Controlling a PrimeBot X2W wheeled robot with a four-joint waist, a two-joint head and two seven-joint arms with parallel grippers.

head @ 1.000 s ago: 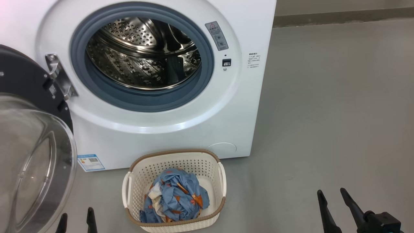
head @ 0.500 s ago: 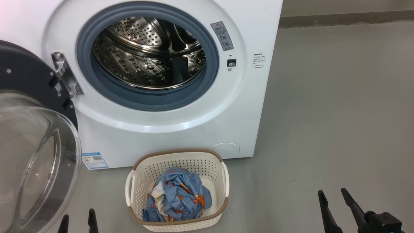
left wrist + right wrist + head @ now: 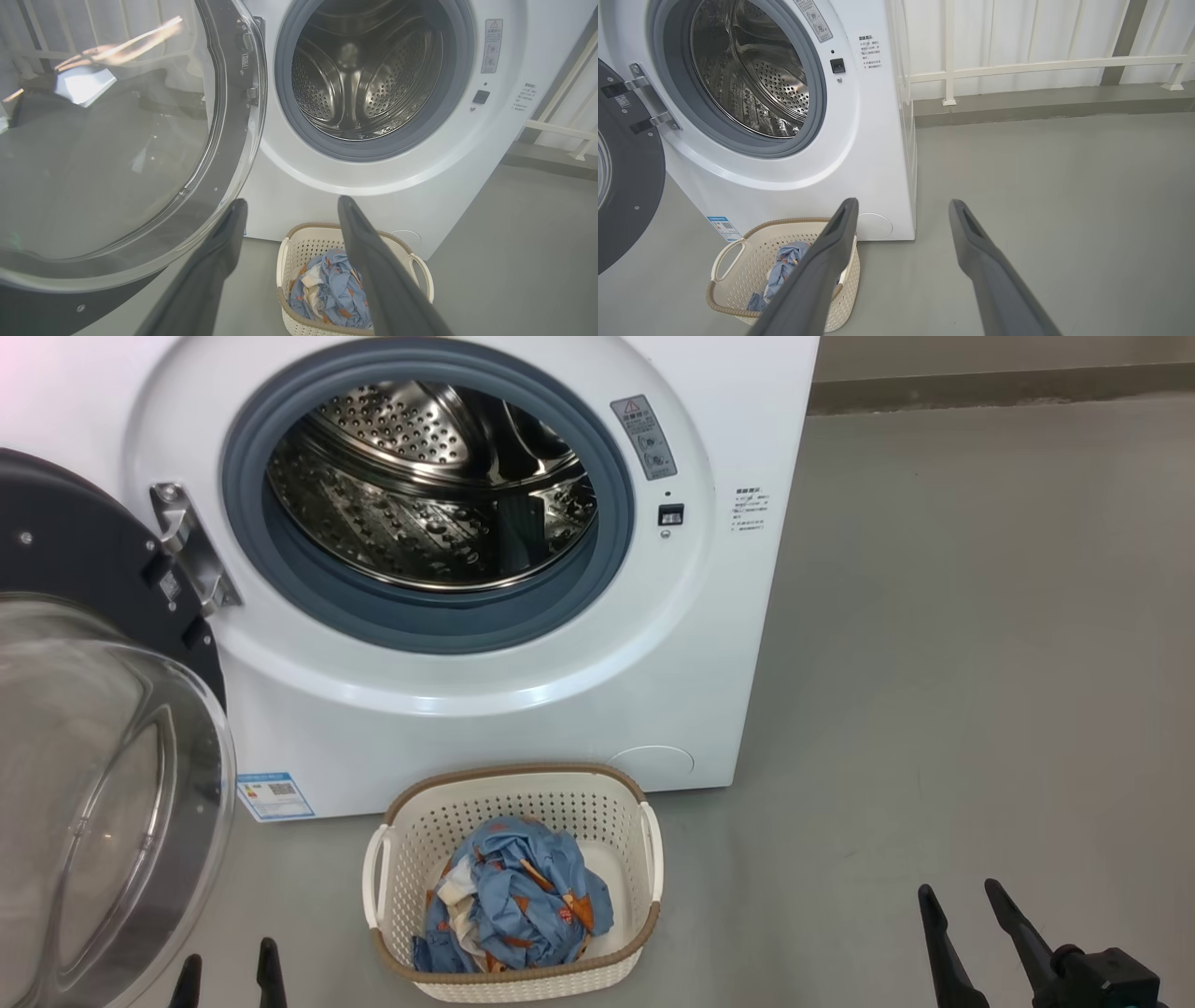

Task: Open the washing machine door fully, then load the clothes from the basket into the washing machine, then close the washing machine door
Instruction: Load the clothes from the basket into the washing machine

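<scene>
Washing machine (image 3: 523, 728) took the upper left of the head view, drum mouth exposed. Grey floor (image 3: 980, 663) ran wide at right. Washing machine door (image 3: 75, 560) stood swung out at the left edge. Basket (image 3: 513, 775) sat bottom centre, just before the machine, with the clothes (image 3: 513, 910) inside. Left gripper (image 3: 229, 957) at lower left and right gripper (image 3: 958, 887) at lower right were both spread wide, holding nothing.

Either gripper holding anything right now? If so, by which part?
Nothing is held. The left gripper and right gripper are both open and empty; the clothes lie in the basket.
</scene>
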